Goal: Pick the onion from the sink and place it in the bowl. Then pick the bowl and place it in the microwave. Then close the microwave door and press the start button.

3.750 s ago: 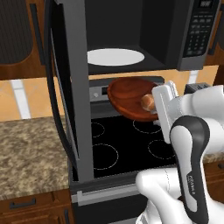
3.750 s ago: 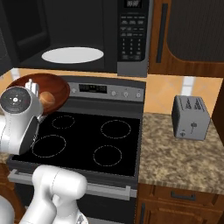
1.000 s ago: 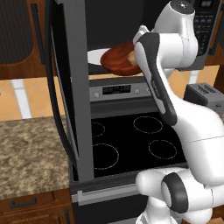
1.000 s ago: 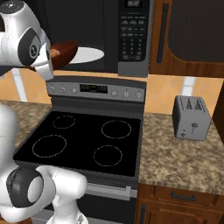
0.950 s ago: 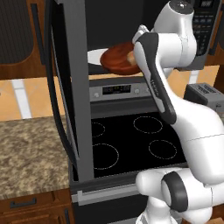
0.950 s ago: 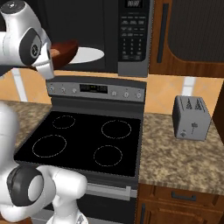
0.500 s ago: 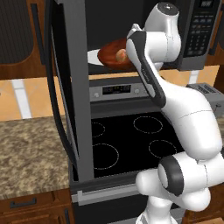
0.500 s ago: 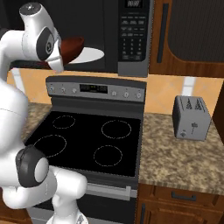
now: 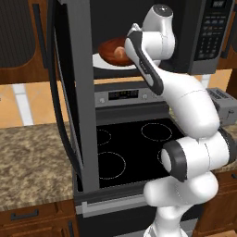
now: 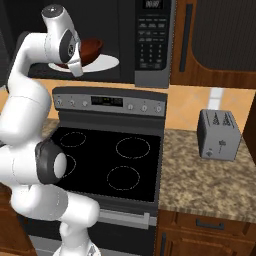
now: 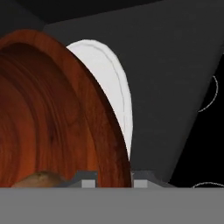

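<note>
The gripper (image 11: 114, 180) is clamped on the rim of the bowl (image 11: 57, 118), one finger inside the wall and one outside, so the thin wooden edge runs up between the tips in the hand view. From the base views the bowl (image 9: 113, 50) hangs inside the open microwave (image 10: 145, 42), just above its white turntable (image 10: 102, 62), tilted a little toward the arm. The onion (image 11: 37, 179) sits low in the bowl near the gripped edge; it shows tan against the red-brown wood in the left base view too (image 9: 121, 52). The bowl looks stiff and light, but glossy, so a pinch on one side of the rim probably lets it pivot or slip if the wrist rolls; the far side sags most. The onion is round and smooth and would likely roll with any tilt, perhaps over the shallow wall. A level set-down on the turntable seems the safest release. The door (image 9: 76, 92) stands swung wide to the left, its handle (image 9: 54, 83) on the near edge, the panel (image 10: 154, 30) to the right
</note>
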Motion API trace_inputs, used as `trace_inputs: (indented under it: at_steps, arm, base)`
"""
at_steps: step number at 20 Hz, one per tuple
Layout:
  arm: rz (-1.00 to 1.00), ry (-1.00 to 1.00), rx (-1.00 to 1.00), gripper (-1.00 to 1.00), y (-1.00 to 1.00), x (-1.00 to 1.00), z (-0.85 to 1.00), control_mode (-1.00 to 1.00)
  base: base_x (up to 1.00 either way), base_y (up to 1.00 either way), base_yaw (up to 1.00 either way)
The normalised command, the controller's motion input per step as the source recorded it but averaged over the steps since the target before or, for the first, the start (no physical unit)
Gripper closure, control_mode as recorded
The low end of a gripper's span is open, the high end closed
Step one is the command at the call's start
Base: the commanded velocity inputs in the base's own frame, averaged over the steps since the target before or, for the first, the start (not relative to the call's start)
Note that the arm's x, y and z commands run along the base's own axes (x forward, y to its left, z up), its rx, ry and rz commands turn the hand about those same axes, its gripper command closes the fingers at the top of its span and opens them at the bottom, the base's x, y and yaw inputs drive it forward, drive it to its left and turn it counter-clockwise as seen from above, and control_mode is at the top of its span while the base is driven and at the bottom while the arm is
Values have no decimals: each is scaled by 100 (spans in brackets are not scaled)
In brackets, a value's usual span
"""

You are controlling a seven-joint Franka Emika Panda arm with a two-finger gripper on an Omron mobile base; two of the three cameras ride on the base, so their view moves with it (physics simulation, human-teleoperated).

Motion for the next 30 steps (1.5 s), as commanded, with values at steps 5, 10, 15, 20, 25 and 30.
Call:
trace_inputs:
  at_steps: [5,10,15,20,25,30]
  arm:
    - [0,0,0,100,27,45,-4,-100]
    - [0,0,0,-100,18,10,-13,-100]
    - [0,-6,0,-100,0,-53,-2,-100]
    - [0,-13,0,-100,0,-93,-1,-100]
    - [0,-4,-2,-100,-18,-84,-55,-100]
    - [0,-1,-1,-100,-34,-74,-70,-100]
  base:
    - [0,0,0]
    - [0,0,0]
    - [0,0,0]
    - [0,0,0]
    - [0,0,0]
    - [0,0,0]
